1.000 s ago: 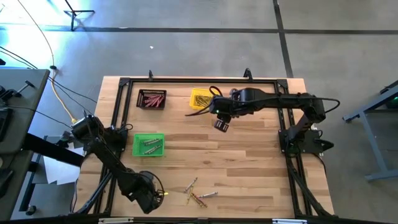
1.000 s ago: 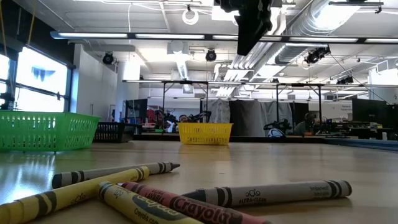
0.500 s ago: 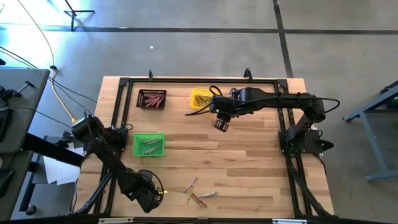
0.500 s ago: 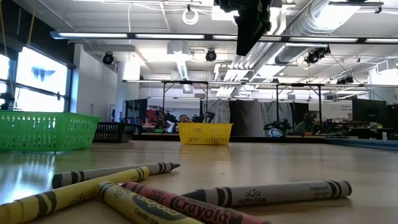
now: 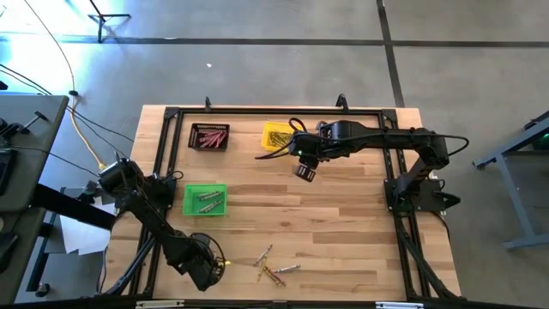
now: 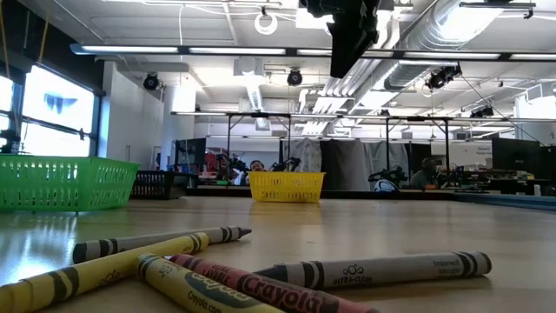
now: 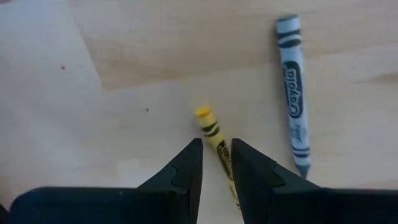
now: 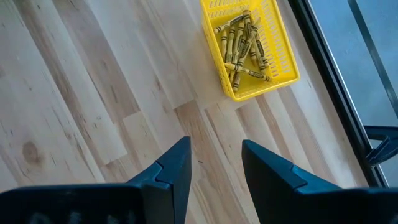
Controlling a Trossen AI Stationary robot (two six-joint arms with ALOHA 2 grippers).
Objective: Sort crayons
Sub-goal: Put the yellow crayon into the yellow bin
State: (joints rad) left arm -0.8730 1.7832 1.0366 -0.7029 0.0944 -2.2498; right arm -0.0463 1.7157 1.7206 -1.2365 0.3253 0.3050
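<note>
The left gripper (image 7: pixel 216 155) holds its open fingers over a thin yellow wax crayon (image 7: pixel 211 132) on the wooden table (image 5: pixel 343 232), apparently for sorting; loose crayons (image 5: pixel 272 266) lie nearby. The right gripper (image 8: pixel 214 158) hangs empty, fingers apart, near the yellow plastic bin (image 8: pixel 252 50).

A pale wooden surface (image 5: pixel 343 223) stands on a grey concrete floor (image 5: pixel 257 69) in a big workshop with bright windows (image 6: pixel 52 109), strip lights (image 6: pixel 217 50), ceiling ducts (image 6: pixel 460 22) and distant tables (image 6: pixel 261 117).

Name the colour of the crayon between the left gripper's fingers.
Yellow crayon with black markings, clearest in the left wrist view.
</note>
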